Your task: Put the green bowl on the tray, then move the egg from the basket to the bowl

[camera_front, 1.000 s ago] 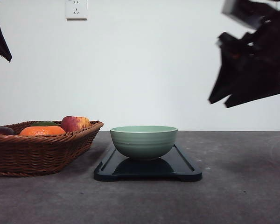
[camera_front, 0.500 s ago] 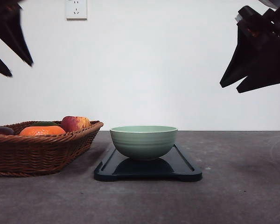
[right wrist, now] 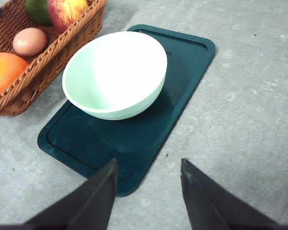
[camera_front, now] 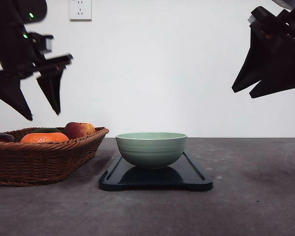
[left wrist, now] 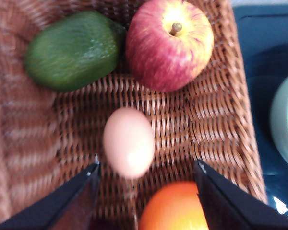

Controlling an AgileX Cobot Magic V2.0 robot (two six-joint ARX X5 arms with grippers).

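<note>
The green bowl (camera_front: 151,149) stands upright on the dark tray (camera_front: 194,179) in the middle of the table, and it looks empty in the right wrist view (right wrist: 113,72). The egg (left wrist: 128,148) lies on the floor of the wicker basket (camera_front: 39,160), between an apple and a tangerine. My left gripper (camera_front: 42,114) hangs open above the basket, and in the left wrist view the egg sits just beyond its spread fingertips (left wrist: 146,166). My right gripper (camera_front: 242,93) is open, high at the right, above the bare table beside the tray.
In the basket there are also a red-yellow apple (left wrist: 169,43), a tangerine (camera_front: 44,137), a green fruit (left wrist: 72,50) and a dark fruit (camera_front: 0,137) at its left end. The basket's rim lies close beside the tray (right wrist: 86,143). A white wall stands behind the table.
My left gripper has come down and moved right, from the upper left corner to just above the basket. My right gripper rose a little a second ago and has held still since.
</note>
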